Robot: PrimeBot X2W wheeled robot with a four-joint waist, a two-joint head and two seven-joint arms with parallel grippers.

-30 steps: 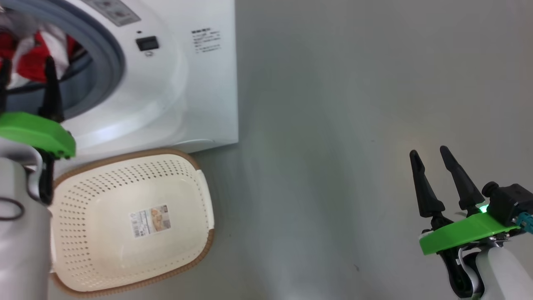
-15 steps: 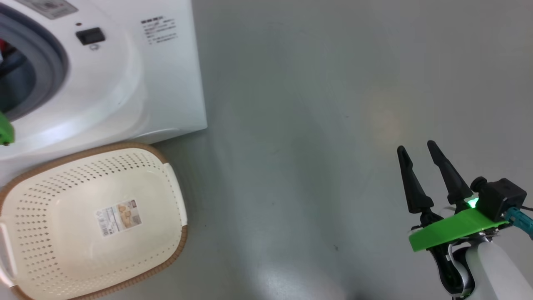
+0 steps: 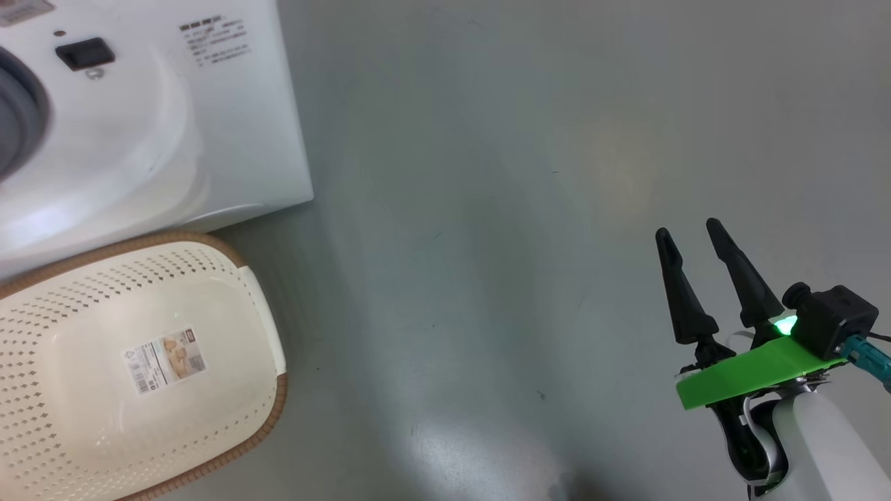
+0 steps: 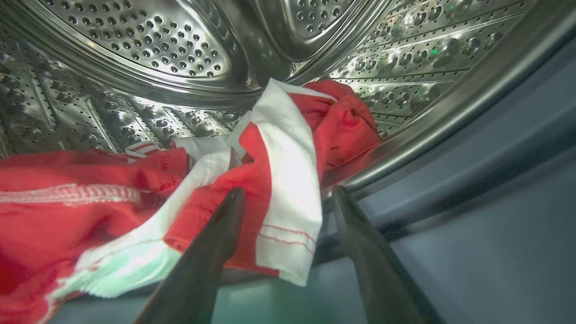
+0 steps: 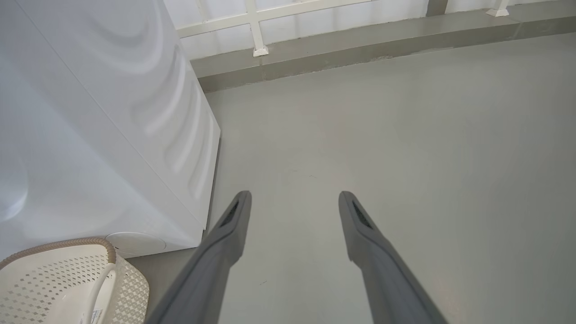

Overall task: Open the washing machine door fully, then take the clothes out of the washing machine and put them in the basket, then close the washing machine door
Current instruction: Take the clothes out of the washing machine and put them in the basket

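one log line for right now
left gripper: open at clothes in drum | right gripper: open over floor | basket: empty

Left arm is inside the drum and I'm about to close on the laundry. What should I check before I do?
1. Left gripper open: ok.
2. Clothes in the grasp line: ok, a red-and-white fold lies between its fingers.
3. Fingers clear of the drum: cannot tell, one tip sits close to the lip.
4. Basket empty and standing in front of the washing machine: ok.
5. Right gripper open, over bare floor, away from the machine: ok.
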